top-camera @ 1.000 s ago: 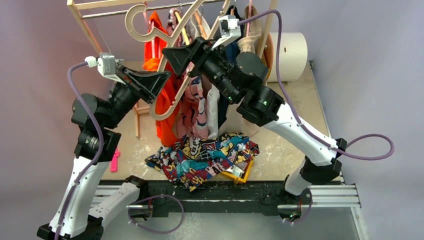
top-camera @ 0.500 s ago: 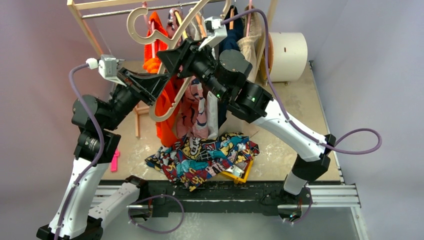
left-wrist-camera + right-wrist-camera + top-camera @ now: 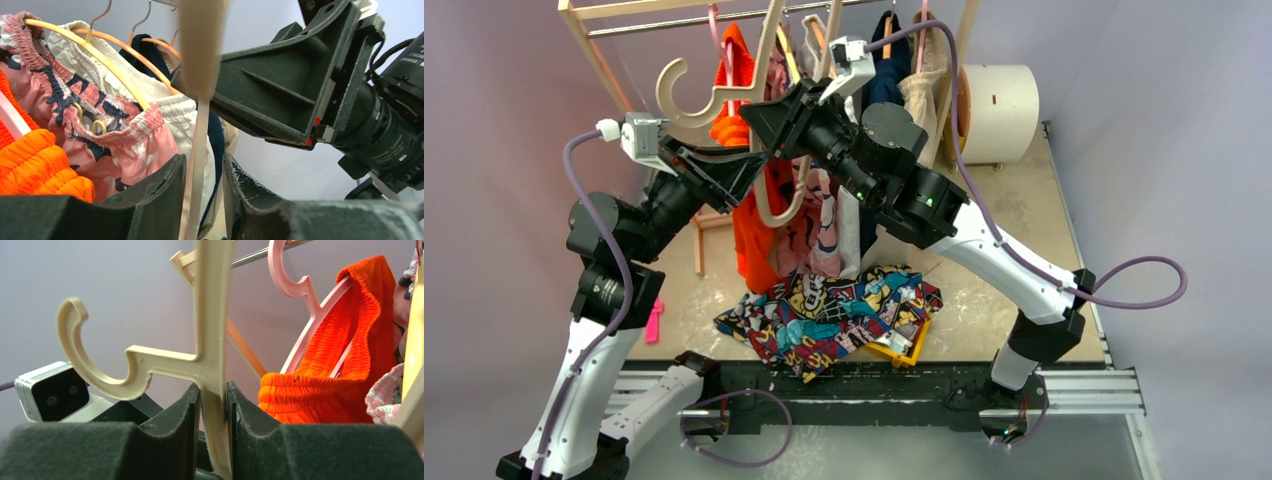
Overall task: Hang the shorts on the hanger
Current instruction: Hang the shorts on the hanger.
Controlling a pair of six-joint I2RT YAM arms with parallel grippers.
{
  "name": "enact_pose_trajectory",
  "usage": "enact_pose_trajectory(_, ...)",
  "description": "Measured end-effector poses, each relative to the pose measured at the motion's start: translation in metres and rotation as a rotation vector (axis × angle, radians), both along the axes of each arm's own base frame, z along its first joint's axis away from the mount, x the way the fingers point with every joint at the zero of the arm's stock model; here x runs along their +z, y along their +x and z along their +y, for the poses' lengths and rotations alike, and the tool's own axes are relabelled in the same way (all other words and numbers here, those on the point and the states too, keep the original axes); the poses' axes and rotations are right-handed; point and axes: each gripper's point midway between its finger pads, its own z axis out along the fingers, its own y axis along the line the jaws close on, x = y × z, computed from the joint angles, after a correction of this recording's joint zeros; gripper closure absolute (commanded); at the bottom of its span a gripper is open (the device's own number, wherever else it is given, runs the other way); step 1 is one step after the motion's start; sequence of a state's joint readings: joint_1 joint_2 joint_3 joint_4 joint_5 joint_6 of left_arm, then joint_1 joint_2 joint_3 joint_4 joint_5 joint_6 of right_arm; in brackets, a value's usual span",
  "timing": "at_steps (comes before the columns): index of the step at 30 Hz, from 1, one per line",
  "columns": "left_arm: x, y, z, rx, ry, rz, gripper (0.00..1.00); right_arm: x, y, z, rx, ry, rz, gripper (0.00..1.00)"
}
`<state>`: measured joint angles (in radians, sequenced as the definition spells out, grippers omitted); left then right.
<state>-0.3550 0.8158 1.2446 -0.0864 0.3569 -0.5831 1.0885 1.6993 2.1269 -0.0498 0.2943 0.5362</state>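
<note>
The comic-print shorts (image 3: 834, 315) lie crumpled on the table near its front edge. The cream hanger (image 3: 769, 60) is held up in the air in front of the rack, with its hook (image 3: 674, 85) pointing left. My right gripper (image 3: 769, 110) is shut on the hanger's shoulder just beside the hook, which the right wrist view (image 3: 213, 390) shows clearly. My left gripper (image 3: 749, 165) is open, and its jaws straddle a lower thin bar of the hanger (image 3: 197, 150) with a gap on the right side. The left gripper shows in the left wrist view (image 3: 204, 165).
A wooden rack (image 3: 589, 40) at the back holds an orange garment (image 3: 749, 210), a pink patterned garment (image 3: 814, 225) and others on pink and tan hangers. A white roll (image 3: 999, 100) stands back right. A yellow object (image 3: 904, 350) lies under the shorts. A pink clip (image 3: 653, 322) lies left.
The hanger has swung to the left, so the hook has moved left and lower. The left gripper has barely moved. The shorts have not moved.
</note>
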Motion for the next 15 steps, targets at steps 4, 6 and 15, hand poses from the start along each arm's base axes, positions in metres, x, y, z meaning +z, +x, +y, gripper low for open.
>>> enact_pose_trajectory(4,0.004,-0.005,0.003,0.004,-0.006,-0.014,0.55,-0.006,-0.001,-0.002,0.000,-0.016,0.003,0.87)
enact_pose_trajectory(6,0.006,-0.009,0.004,0.005,-0.010,-0.024,0.53,-0.009,-0.004,-0.008,-0.001,-0.026,0.005,0.89)
enact_pose_trajectory(15,0.023,-0.037,0.015,0.008,-0.034,-0.093,0.45,0.012,-0.032,-0.057,0.009,-0.010,-0.051,1.00)
